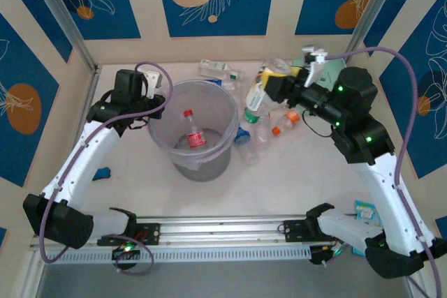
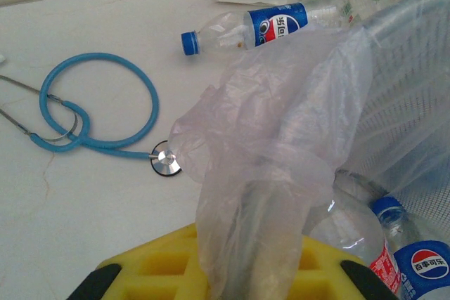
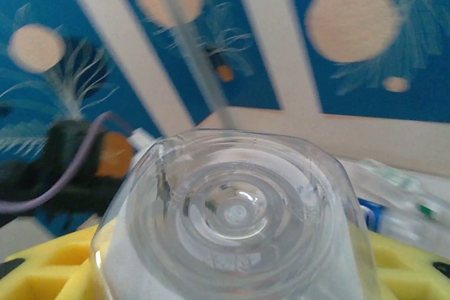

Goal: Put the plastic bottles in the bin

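The bin [image 1: 199, 165] stands mid-table, lined with thin clear film, and a red-capped bottle [image 1: 193, 132] lies inside. At its left rim my left gripper [image 1: 155, 109] is shut on a fold of that film [image 2: 260, 194], pinched between the yellow fingers [image 2: 155, 272]. Right of the bin, my right gripper [image 1: 269, 90] is held above the table, shut on a clear bottle with a green-white label [image 1: 255, 99]; the bottle's round base [image 3: 235, 216] faces the wrist camera. More bottles lie on the table: a blue-capped Pepsi one [image 2: 260, 26], a green-capped one [image 1: 220, 70] and orange-capped ones [image 1: 283, 122].
A blue stethoscope [image 2: 91, 114] lies coiled on the table beside the bin. A small blue item [image 1: 102, 172] sits at the left and a printed packet [image 1: 364, 211] at the right front. Inside the bin another Pepsi bottle [image 2: 415, 258] shows.
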Controlling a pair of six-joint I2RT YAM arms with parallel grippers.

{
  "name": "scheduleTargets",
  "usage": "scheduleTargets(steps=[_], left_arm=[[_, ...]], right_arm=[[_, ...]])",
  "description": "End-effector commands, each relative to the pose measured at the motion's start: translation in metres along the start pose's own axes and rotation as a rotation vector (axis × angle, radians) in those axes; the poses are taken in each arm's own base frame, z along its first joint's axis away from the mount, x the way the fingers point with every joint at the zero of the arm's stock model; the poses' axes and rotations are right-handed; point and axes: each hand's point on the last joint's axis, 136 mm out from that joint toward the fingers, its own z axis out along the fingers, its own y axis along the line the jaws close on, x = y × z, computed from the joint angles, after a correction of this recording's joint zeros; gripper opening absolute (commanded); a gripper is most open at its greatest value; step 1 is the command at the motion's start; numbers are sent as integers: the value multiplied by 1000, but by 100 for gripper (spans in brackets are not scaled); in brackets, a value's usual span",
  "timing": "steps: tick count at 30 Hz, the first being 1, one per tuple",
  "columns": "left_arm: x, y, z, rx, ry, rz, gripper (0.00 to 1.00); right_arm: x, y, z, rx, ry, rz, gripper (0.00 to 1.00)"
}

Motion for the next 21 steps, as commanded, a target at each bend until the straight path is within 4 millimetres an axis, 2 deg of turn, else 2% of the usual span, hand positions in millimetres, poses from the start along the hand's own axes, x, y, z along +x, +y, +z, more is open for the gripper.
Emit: scheduleTargets(steps=[1,4,6,8,13,21], left_arm=[[8,6,-1,-19,12,33,0],[8,4,-1,-8,12,28,0],[8,2,-1,6,8,25,0],[8,2,0,6,8,20,0],[7,1,-1,10,3,17,0],[7,2,-2,5,0,15,0]], right_arm=[[-4,34,23,-154,24,-142,0],[5,59,47,-241,70,-181,0],[16,69,63,-266,102,-213,0],[30,65,82,-235,145,-219,0],[80,46,130,-148,283,-173,0],[167,34,177,-87,493,-62,0]])
